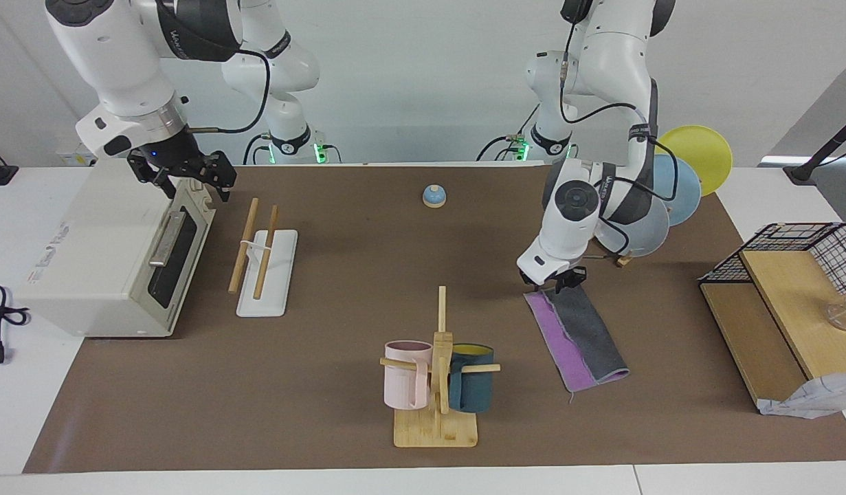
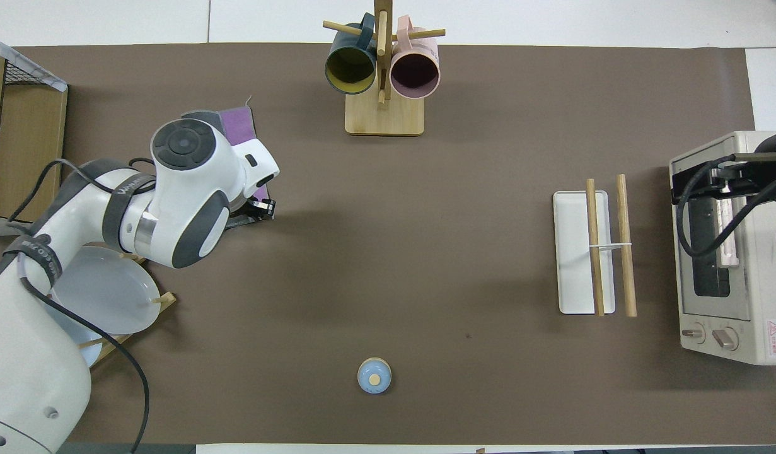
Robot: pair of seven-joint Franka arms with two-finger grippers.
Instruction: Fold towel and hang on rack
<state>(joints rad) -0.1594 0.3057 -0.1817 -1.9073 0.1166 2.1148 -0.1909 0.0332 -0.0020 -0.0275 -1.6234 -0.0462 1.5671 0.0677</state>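
Now left gripper hovers parted over folded towel; right gripper waits.

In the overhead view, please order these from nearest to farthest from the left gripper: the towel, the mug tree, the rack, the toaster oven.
From the left gripper:
1. The towel, right under it.
2. The mug tree, at mid-table, farther from the robots.
3. The rack, toward the right arm's end.
4. The toaster oven, at that end's edge.
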